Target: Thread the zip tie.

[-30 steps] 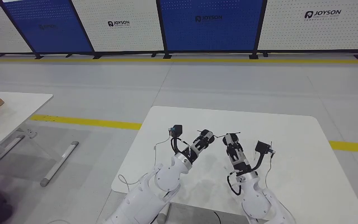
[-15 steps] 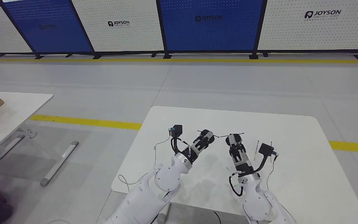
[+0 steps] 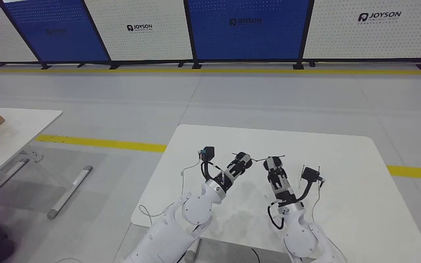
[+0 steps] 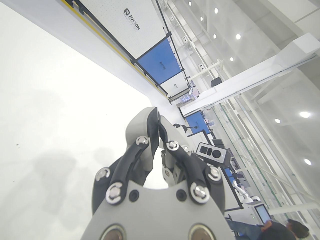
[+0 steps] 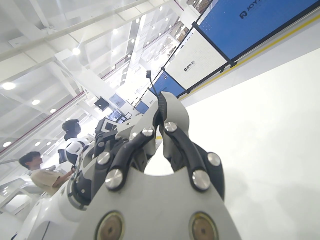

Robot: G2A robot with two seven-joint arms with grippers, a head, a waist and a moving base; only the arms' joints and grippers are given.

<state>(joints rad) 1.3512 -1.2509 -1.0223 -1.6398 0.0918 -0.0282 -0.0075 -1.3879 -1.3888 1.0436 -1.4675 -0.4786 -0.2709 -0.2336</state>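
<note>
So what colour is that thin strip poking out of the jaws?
Black. The zip tie shows best in the right wrist view.

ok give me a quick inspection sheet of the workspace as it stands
surface: white table, flat
job's things: black zip tie, one end sticking out past the right hand's fingertips
clutter: nothing seen
hands: left hand shut; right hand shut on the zip tie; both over mid-table, near each other
cables: thin cables along the wrists
surroundings: blue and white panels, yellow floor line, second table off to one side
</note>
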